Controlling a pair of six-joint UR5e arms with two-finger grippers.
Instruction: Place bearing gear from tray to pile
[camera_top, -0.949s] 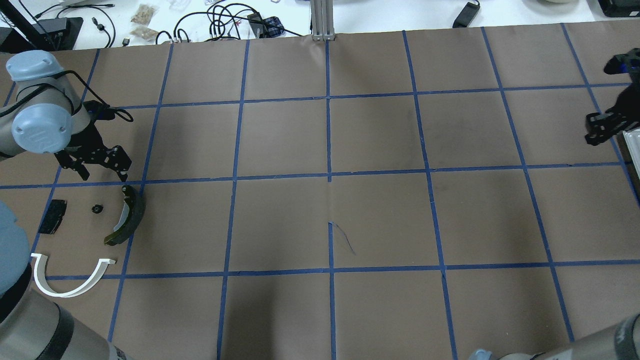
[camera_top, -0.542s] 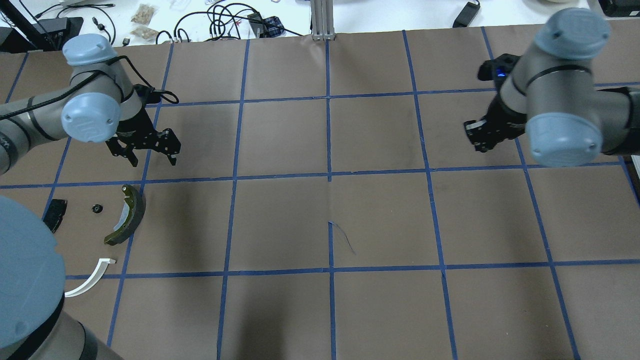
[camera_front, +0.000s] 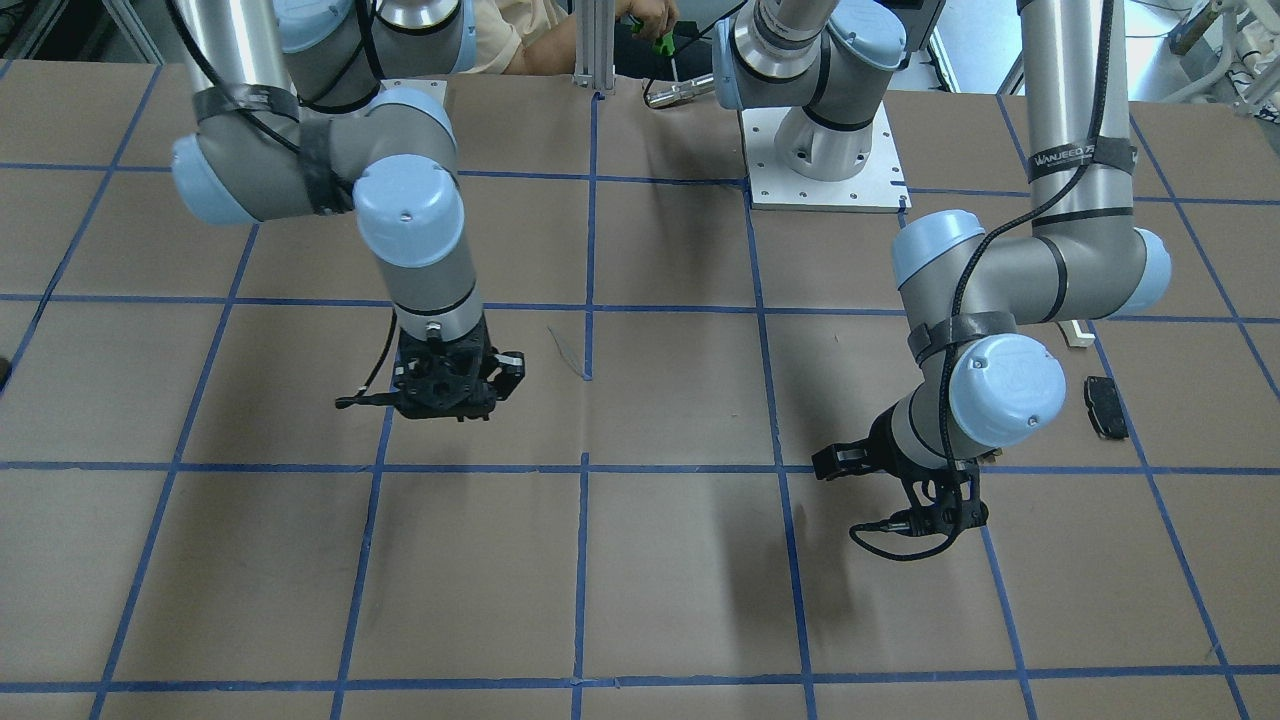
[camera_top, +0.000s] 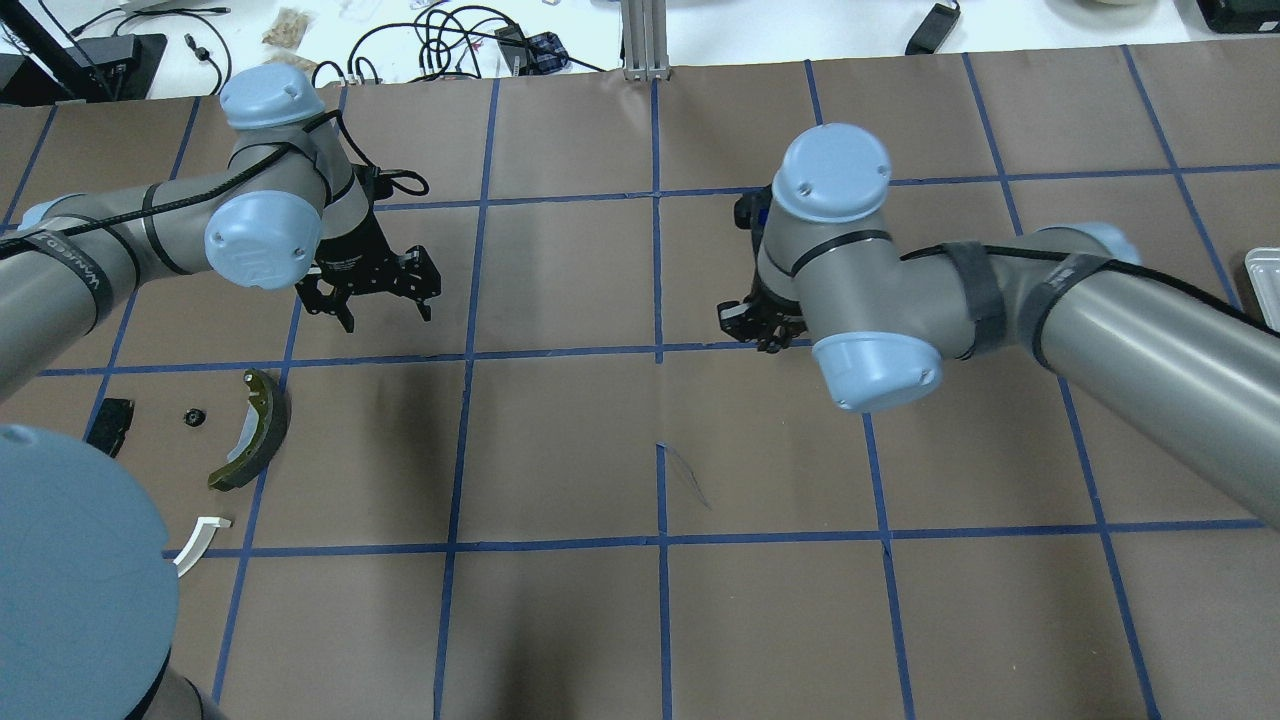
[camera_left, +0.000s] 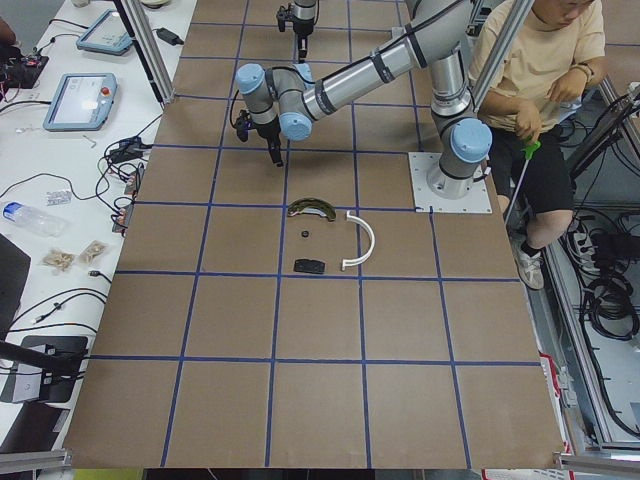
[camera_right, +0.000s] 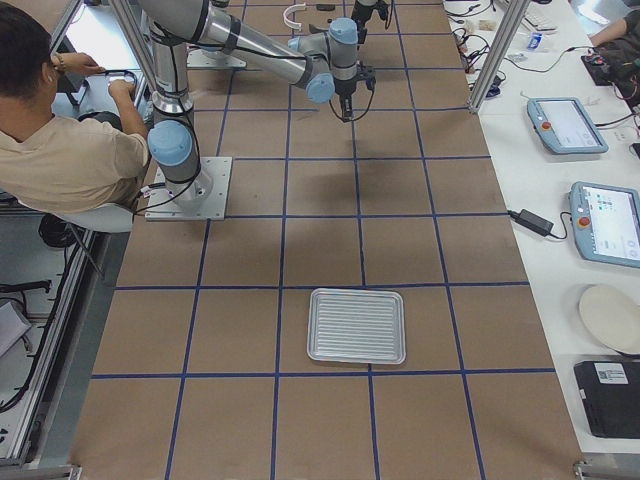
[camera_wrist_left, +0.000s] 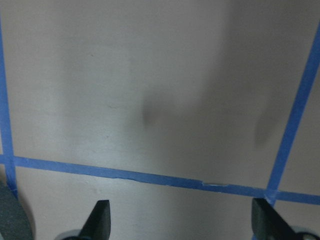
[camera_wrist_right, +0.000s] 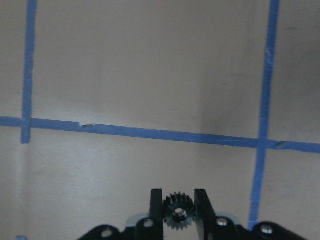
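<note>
Right gripper (camera_wrist_right: 178, 197): jaws clenched on the bearing gear (camera_wrist_right: 176, 216), a small black toothed wheel pinched across its teeth. It hung over bare bench (camera_top: 560, 450) near the centre line. The pile (camera_top: 235, 468) lay well apart toward the robot's left: brake shoe (camera_top: 272, 425), black pad (camera_top: 110, 425), white arch (camera_top: 200, 535) and a small round part (camera_top: 193, 417), possibly another gear. Left gripper (camera_top: 388, 315) was nearer the pile, jaws spread wide, empty. Tray (camera_right: 357, 325) sat at the far right end.

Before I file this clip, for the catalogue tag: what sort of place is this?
Probably a robotics lab: two robot arms over a tape-gridded table, teach pendants on the side bench.
</note>
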